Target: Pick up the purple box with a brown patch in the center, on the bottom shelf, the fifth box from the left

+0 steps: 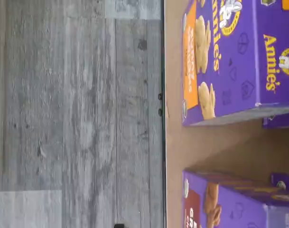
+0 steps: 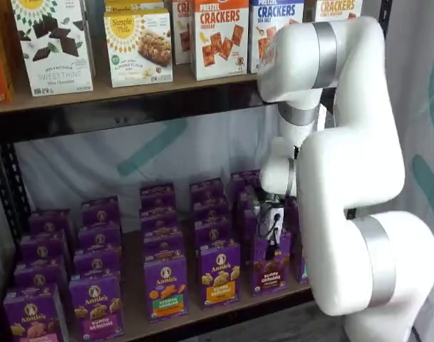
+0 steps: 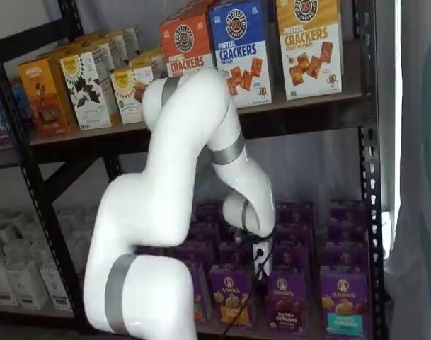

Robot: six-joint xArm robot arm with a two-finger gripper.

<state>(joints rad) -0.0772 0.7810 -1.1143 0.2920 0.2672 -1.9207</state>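
The purple box (image 2: 268, 274) with dark brown cookies on its front stands upright in the front row of the bottom shelf (image 2: 135, 285), and it also shows in the other shelf view (image 3: 284, 301). My gripper (image 2: 272, 239) hangs just in front of and above it, covering its top. The black fingers stand apart, open, with nothing in them. In a shelf view the gripper (image 3: 260, 263) shows small below the wrist, just left of the box. In the wrist view a purple carton (image 1: 206, 204) with a dark red-brown patch is partly seen; I cannot tell whether it is the same box.
Rows of purple Annie's cartons fill the shelf, with a yellow-banded one (image 2: 218, 274) left of the box and a green-banded one (image 3: 342, 301) on its other side. An orange-banded carton (image 1: 229, 61) lies close under the wrist camera. Cracker boxes (image 2: 220, 35) stand on the board above.
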